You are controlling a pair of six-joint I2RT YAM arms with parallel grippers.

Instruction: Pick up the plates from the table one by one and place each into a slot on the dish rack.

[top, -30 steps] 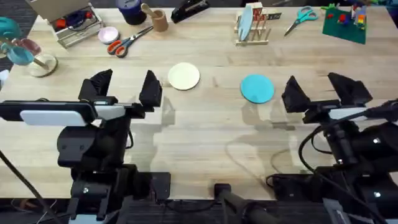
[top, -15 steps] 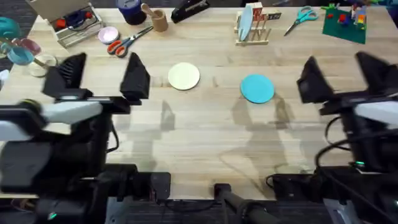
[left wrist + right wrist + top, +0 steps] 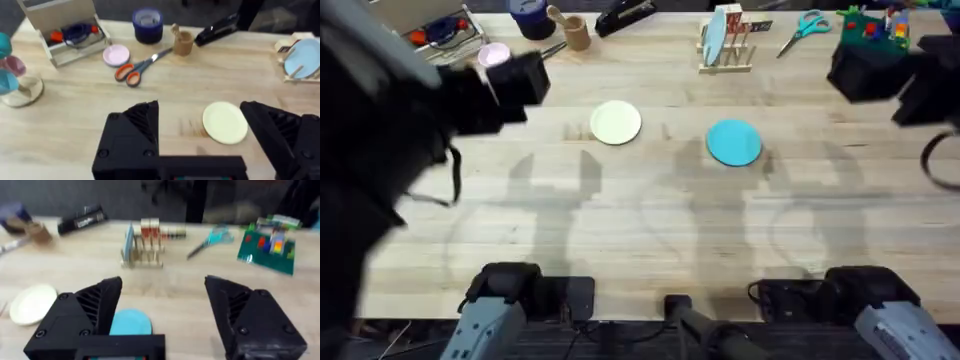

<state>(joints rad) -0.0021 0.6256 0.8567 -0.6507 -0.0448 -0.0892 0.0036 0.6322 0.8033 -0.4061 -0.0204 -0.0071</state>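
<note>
Overhead view: both arms are seen raised, large and dark. Left gripper [image 3: 200, 135] is spread wide, nothing held, w/ the cream plate [image 3: 225, 122] between its fingers in the wrist view. Right gripper [image 3: 162, 312] is likewise open & empty well to the right of the teal-blue plate [image 3: 131, 322]. Both plates lie flat on the table [image 3: 650, 220], well apart. One pale blue plate is already stood in the dish rack [image 3: 725, 45]. Risk, judged: flat plates give little edge, so fingers may skid off or push one away.
</note>
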